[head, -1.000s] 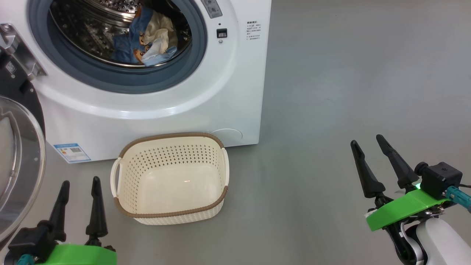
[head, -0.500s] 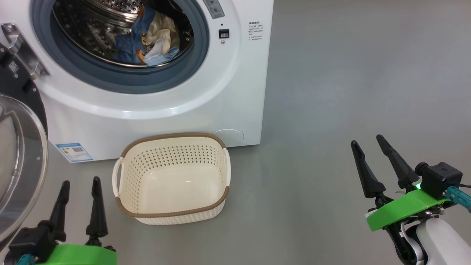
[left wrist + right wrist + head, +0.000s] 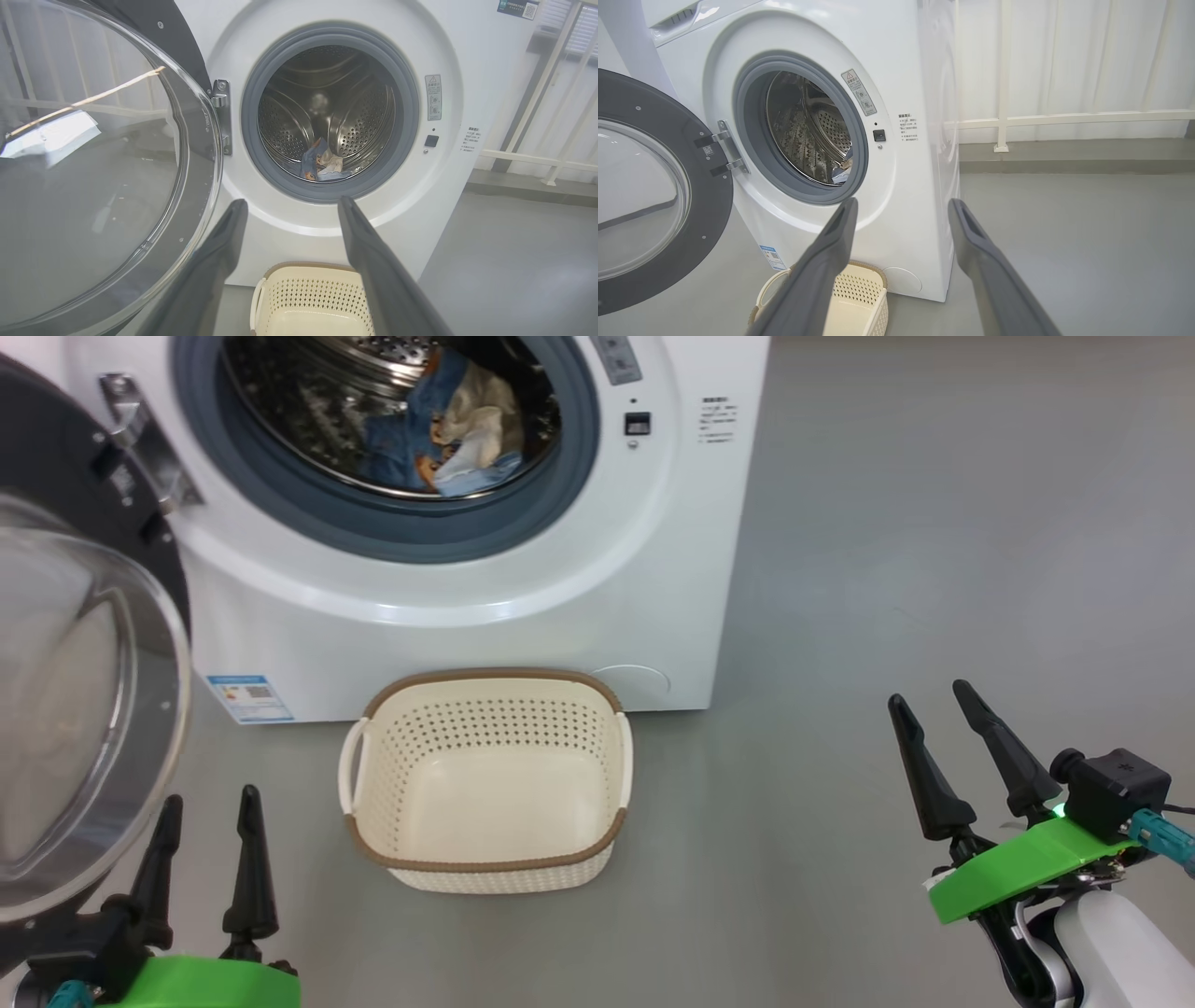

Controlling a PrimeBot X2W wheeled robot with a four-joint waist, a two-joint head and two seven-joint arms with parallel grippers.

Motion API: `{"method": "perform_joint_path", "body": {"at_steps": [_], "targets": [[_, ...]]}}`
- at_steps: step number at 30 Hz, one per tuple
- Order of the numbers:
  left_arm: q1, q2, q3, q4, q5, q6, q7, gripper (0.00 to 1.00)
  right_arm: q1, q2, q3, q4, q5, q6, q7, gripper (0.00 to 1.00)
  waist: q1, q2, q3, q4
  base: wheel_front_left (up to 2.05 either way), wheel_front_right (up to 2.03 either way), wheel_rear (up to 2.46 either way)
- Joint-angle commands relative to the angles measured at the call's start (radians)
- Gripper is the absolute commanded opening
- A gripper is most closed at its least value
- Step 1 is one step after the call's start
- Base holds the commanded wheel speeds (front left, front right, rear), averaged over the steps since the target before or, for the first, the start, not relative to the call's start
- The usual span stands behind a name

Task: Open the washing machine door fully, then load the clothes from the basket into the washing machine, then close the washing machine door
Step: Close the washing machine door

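- Head view: the whole picture has slid rightward since a moment ago. That's the head swinging left, not the things moving. The washing machine (image 3: 467, 635) and the basket (image 3: 485, 674) keep their places relative to each other.
- Both claws sit where they sat in frame. The left gripper (image 3: 210, 795) and right gripper (image 3: 929, 692) are spread wide, with nothing between the fingers.
- The basket, ahead and to the right of the left gripper, is empty. The clothes (image 3: 457, 429) lie in the drum (image 3: 308, 411), far ahead of it. Loading looks finished, so by my reading closing is what remains.
- The washing machine door (image 3: 75, 709) stands open just left of the left gripper. More of it is in frame now, which suits a reach for it, though its left edge is cut off.
- Left wrist view: the left gripper (image 3: 292, 200) is splayed and points at the drum mouth. The clothes (image 3: 322, 165) sit low, straight ahead, and the door looms on the left. The basket's near half is cut off below.
- Right wrist view: the right gripper (image 3: 903, 200) is wide and empty, with the door well off to its left. The clothes are just a sliver behind the gasket (image 3: 752, 140), and the basket is half hidden by a finger.
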Motion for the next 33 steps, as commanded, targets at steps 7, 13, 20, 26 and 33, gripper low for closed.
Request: {"method": "perform_joint_path", "body": {"at_steps": [7, 13, 20, 26, 33], "targets": [[-0.004, 0.017, 0.031, -0.013, 0.005, -0.005, -0.006, 1.0, 0.013, -0.008, 0.027, -0.015, 0.018, 0.005, -0.008, 1.0, 0.0, 0.0, -0.017, 0.085, 0.0, 0.0, 0.0], [0.0, 0.012, 0.039, -0.006, 0.011, -0.005, -0.006, 1.0, 0.014, -0.008, 0.038, -0.009, 0.024, 0.005, -0.008, 1.0, 0.0, 0.0, -0.026, 0.153, 0.0, 0.0, 0.0], [0.007, 0.001, 0.04, 0.004, 0.019, -0.005, -0.006, 1.0, 0.017, -0.006, 0.056, -0.004, 0.028, 0.005, -0.008, 1.0, 0.0, 0.0, -0.04, 0.237, 0.0, 0.0, 0.0], [0.011, -0.009, 0.038, 0.02, 0.026, -0.005, -0.006, 1.0, 0.021, -0.006, 0.067, 0.003, 0.034, 0.005, -0.008, 1.0, 0.0, 0.0, -0.058, 0.305, 0.0, 0.0, 0.0], [0.014, -0.013, 0.04, 0.03, 0.016, -0.005, -0.006, 1.0, 0.029, -0.001, 0.079, 0.005, 0.039, 0.005, -0.008, 1.0, 0.0, 0.0, -0.07, 0.369, 0.0, 0.0, 0.0]]}}
